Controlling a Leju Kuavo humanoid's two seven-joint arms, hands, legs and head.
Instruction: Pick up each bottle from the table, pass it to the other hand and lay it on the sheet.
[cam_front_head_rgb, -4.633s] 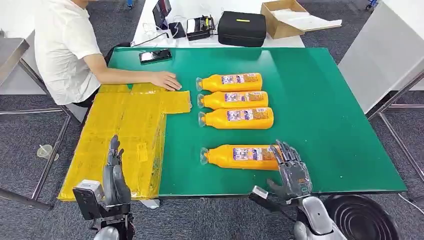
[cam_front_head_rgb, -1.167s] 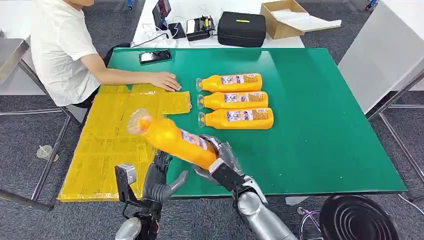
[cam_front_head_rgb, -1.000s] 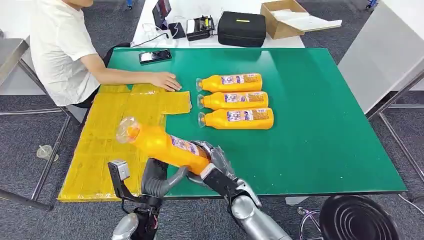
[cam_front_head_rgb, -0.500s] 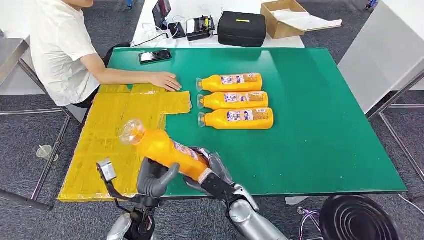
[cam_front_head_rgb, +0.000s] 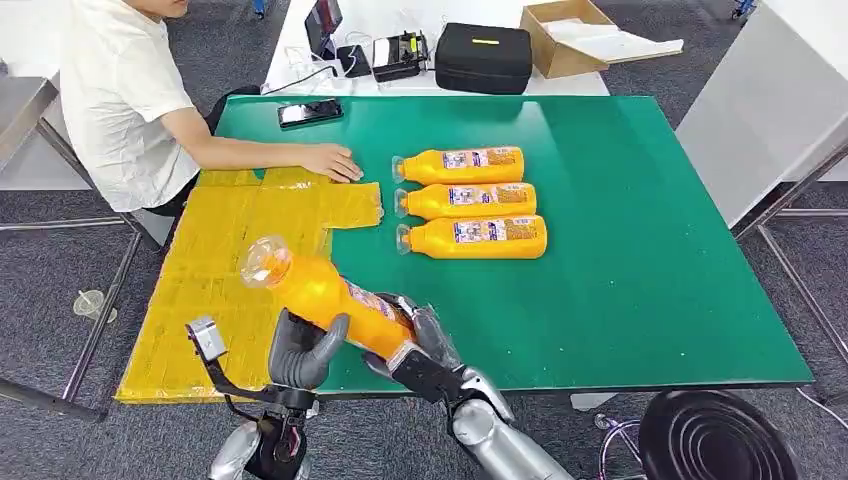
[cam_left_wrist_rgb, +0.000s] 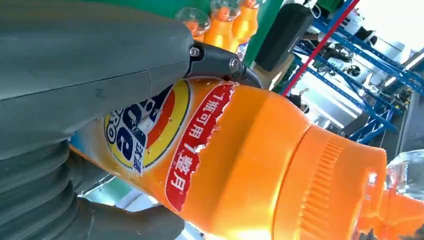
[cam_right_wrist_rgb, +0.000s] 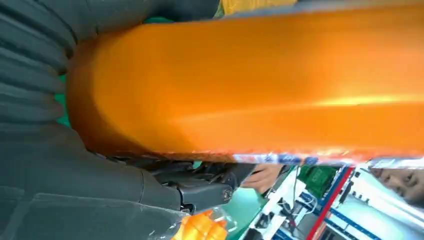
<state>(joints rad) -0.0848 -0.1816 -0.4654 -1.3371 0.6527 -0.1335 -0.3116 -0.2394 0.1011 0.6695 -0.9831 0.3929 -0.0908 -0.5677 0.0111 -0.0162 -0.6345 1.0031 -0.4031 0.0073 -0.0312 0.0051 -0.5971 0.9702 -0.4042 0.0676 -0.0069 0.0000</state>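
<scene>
An orange bottle (cam_front_head_rgb: 325, 297) with a clear cap hangs tilted above the table's front edge, cap pointing up and left over the yellow sheet (cam_front_head_rgb: 225, 255). My right hand (cam_front_head_rgb: 418, 345) grips its base end. My left hand (cam_front_head_rgb: 300, 352) wraps around its middle from below, thumb up against the side. In the left wrist view the left hand (cam_left_wrist_rgb: 75, 65) closes over the bottle's label (cam_left_wrist_rgb: 150, 130). The right wrist view has the right hand (cam_right_wrist_rgb: 60, 190) around the bottle (cam_right_wrist_rgb: 260, 85). Three more orange bottles (cam_front_head_rgb: 467, 200) lie side by side on the green table (cam_front_head_rgb: 620, 250).
A person in a white shirt sits at the far left, a hand (cam_front_head_rgb: 335, 161) resting on the sheet's far edge. A phone (cam_front_head_rgb: 310, 111), a black case (cam_front_head_rgb: 484, 57) and a cardboard box (cam_front_head_rgb: 565, 35) lie beyond. A black round bin (cam_front_head_rgb: 720, 435) stands on the floor at right.
The held bottle has shifted left and up over the sheet's edge. My left hand, open beneath it a second ago, has closed around the bottle's middle.
</scene>
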